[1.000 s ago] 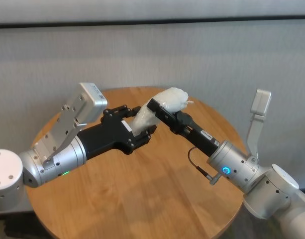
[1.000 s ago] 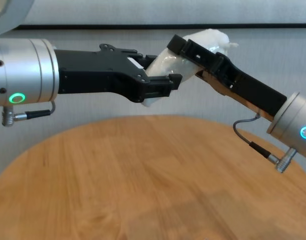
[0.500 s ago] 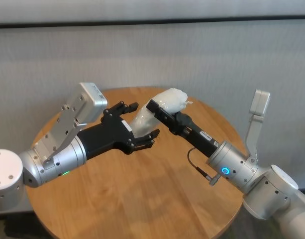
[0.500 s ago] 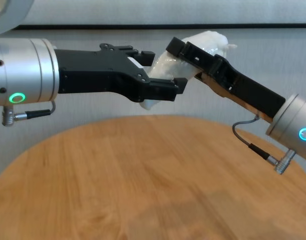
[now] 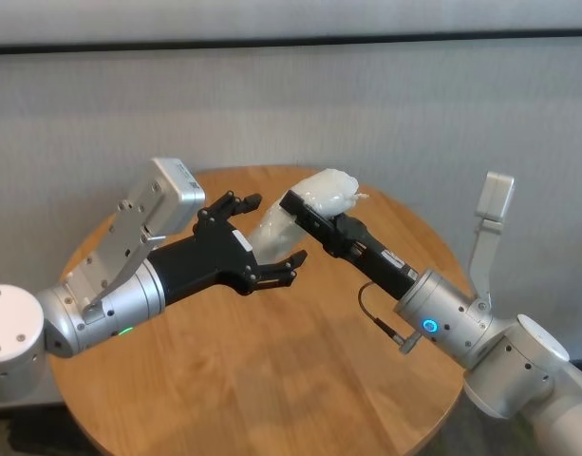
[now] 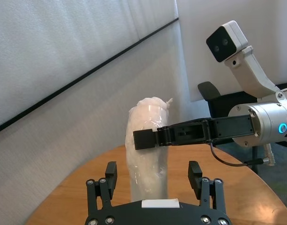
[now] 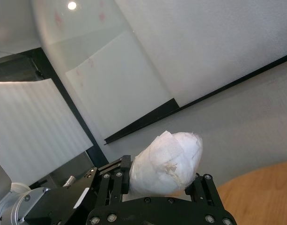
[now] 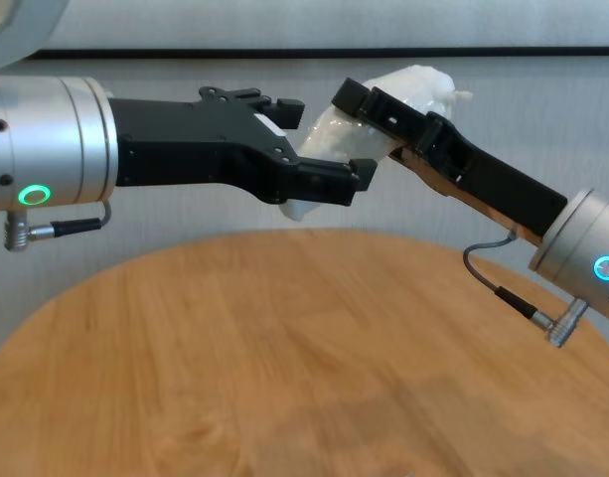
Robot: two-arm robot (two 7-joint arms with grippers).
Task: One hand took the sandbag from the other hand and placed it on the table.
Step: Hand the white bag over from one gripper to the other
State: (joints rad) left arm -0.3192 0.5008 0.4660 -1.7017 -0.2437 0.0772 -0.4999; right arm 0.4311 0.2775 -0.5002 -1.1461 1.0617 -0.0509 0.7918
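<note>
The white sandbag [image 5: 326,187] hangs tilted in the air above the round wooden table [image 5: 272,380]. My right gripper [image 5: 305,202], the hand with the blue light, is shut on the sandbag's upper part [image 8: 415,83]. My left gripper [image 5: 272,229], the other hand with the green light, is open. Its fingers [image 8: 336,179] stand on either side of the bag's lower part without pressing it. The left wrist view shows the sandbag [image 6: 148,154] upright between the spread fingers [image 6: 195,168], with a right finger [image 6: 144,139] across it. The twisted tip shows on the sandbag [image 7: 169,161] in the right wrist view.
A grey wall [image 5: 385,104] rises behind the table's far edge. Both forearms reach in over the table [image 8: 284,348] from either side, well above the wood. A small cable loop [image 8: 503,288] hangs under the right wrist. A dark chair [image 6: 209,91] stands beyond the table.
The left gripper's fingers have spread apart and come off the sandbag. The right gripper has stayed shut on the bag, which has hardly moved.
</note>
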